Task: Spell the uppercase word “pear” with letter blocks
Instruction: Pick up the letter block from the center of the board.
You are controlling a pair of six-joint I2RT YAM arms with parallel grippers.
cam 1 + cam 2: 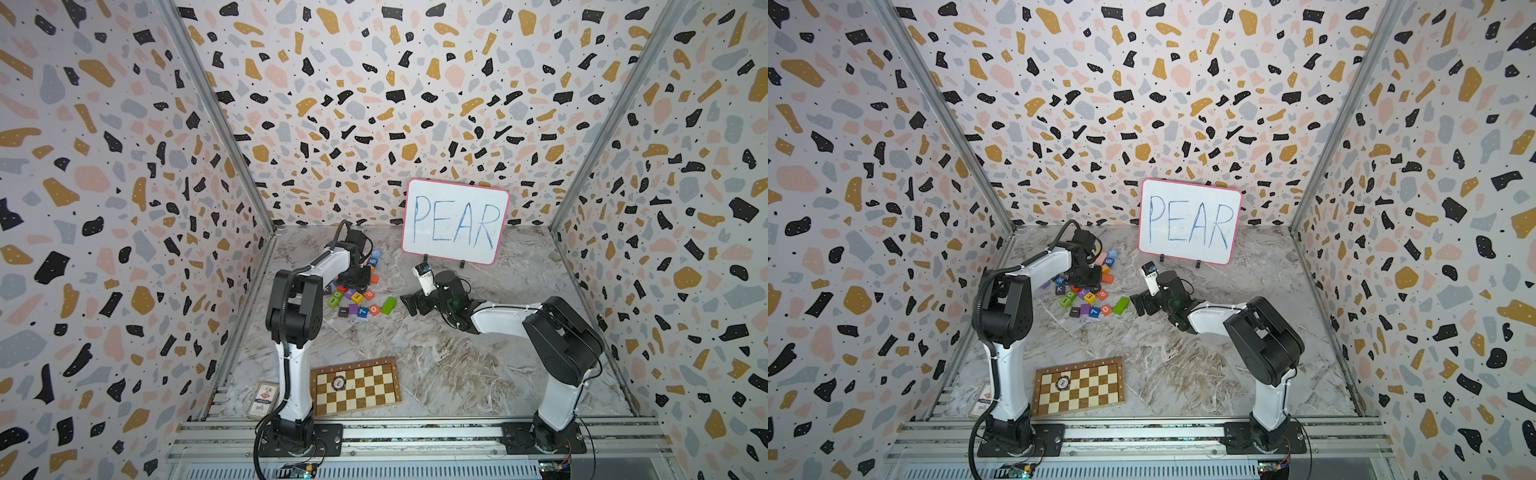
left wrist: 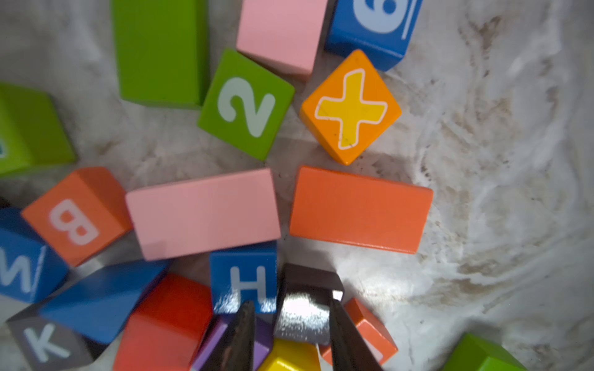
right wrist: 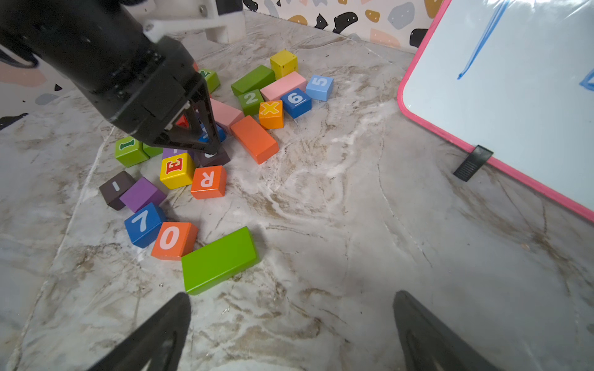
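The letter blocks lie in a loose pile of coloured cubes at the back left of the marble table [image 1: 415,353]. My left gripper [image 2: 291,302] reaches down into the pile. Its fingers stand on either side of a blackish cube [image 2: 308,289], not yet shut on it; the letter on it is mostly hidden. Right beside that cube sit the yellow E block [image 3: 176,170] and the orange R block [image 3: 208,181]. My right gripper [image 3: 291,295] hovers wide open over bare table, right of the pile, with nothing between its fingers.
A blue H cube [image 2: 244,279], a pink bar [image 2: 202,212], an orange bar [image 2: 360,208] and a red cube [image 2: 167,321] crowd the blackish cube. A green bar [image 3: 218,260] lies nearest the right gripper. A whiteboard reading PEAR [image 1: 455,222] stands behind; a chessboard [image 1: 355,386] lies in front.
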